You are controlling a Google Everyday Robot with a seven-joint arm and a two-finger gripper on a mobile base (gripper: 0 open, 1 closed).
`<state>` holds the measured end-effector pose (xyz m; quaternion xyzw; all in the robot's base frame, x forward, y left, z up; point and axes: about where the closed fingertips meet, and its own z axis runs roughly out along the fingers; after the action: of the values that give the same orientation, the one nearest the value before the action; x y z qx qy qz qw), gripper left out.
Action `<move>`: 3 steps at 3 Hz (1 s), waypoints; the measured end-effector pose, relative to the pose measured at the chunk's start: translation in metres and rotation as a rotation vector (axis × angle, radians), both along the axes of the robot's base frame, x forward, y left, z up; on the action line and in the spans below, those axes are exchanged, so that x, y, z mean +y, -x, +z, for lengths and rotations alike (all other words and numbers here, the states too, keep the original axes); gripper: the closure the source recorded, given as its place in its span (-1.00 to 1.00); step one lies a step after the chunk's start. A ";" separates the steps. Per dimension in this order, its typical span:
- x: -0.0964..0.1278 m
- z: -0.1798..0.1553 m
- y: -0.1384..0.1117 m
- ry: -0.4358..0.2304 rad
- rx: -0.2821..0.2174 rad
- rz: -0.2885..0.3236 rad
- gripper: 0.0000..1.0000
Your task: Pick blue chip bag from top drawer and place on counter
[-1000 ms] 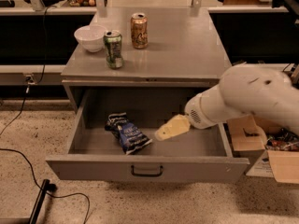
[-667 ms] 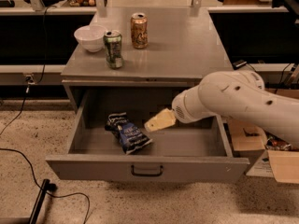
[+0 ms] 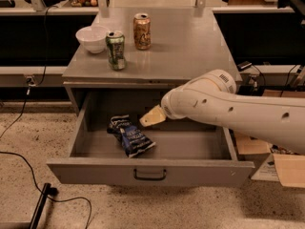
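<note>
The blue chip bag (image 3: 129,135) lies crumpled on the floor of the open top drawer (image 3: 150,171), left of its middle. The grey counter (image 3: 190,46) spans above the drawer. My gripper (image 3: 151,117) reaches in from the right on a white arm. Its tan fingers hang over the drawer, just above and to the right of the bag, apart from it and holding nothing.
On the counter stand a white bowl (image 3: 92,38), a green can (image 3: 116,50) and an orange can (image 3: 142,31). Cardboard and papers (image 3: 281,163) lie on the floor at right. A black cable (image 3: 43,194) runs over the floor at left.
My arm has moved left across the drawer, bringing the gripper from the drawer's right side to just beside the bag. The bag has not moved.
</note>
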<state>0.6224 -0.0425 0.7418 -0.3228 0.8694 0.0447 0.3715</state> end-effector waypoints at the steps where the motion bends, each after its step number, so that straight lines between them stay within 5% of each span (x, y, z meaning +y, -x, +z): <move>1: 0.001 -0.004 -0.003 0.024 -0.006 -0.008 -1.00; 3: 0.030 -0.025 0.025 -0.053 0.050 -0.020 -1.00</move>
<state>0.5971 -0.0122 0.7164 -0.3028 0.8801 0.0721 0.3585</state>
